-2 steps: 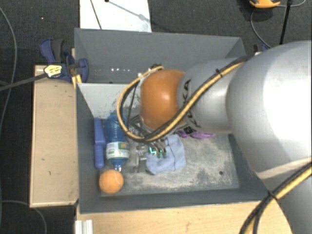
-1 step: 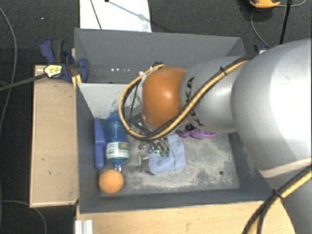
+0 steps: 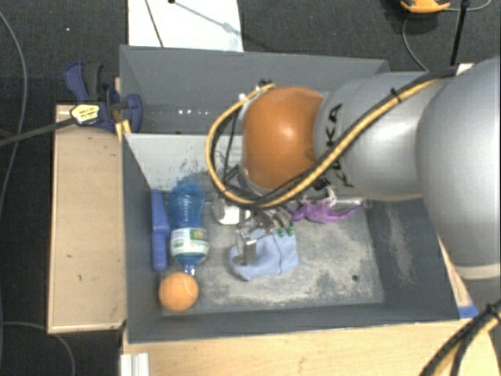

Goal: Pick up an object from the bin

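My gripper (image 3: 250, 245) hangs below the orange wrist cover, its fingers down on a crumpled light-blue cloth (image 3: 270, 258) in the middle of the bin floor. The fingertips touch the cloth's left part. A small white object (image 3: 228, 214) lies just left of the gripper body. Partly hidden by the arm, a purple plastic thing (image 3: 325, 210) sticks out to the gripper's right.
Along the bin's left wall lies a blue flat bar (image 3: 160, 229). A blue plastic bottle (image 3: 187, 224) with a white-green label rests beside it. An orange ball (image 3: 178, 292) sits at the front left corner. The arm covers the bin's right back part.
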You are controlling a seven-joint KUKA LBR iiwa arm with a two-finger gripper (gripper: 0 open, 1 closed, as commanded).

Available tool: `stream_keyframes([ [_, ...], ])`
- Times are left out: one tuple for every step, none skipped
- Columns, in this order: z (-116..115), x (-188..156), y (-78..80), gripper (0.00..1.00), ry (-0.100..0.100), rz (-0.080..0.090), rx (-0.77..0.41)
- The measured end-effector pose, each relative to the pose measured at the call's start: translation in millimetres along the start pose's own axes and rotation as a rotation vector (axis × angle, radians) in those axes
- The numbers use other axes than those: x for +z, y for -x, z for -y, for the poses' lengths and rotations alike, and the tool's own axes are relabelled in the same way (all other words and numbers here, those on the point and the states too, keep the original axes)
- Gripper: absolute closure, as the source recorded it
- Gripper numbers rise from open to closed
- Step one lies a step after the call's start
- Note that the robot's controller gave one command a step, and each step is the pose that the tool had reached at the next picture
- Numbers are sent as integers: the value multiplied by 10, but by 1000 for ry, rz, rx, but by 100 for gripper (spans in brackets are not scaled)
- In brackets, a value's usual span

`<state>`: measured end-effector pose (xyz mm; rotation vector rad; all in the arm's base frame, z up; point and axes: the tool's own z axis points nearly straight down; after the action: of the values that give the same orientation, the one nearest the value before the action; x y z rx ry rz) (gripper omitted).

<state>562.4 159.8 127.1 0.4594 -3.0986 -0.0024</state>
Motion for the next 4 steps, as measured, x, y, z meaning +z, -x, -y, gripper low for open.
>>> stream_keyframes([
  [-7, -513, -274, 0, 0, -1, -38],
  [96, -818, -372, 0, 0, 14, -118],
  [254, -193, -390, 0, -2, 9, -246],
  [340, 161, -572, 0, -1, 13, -391],
])
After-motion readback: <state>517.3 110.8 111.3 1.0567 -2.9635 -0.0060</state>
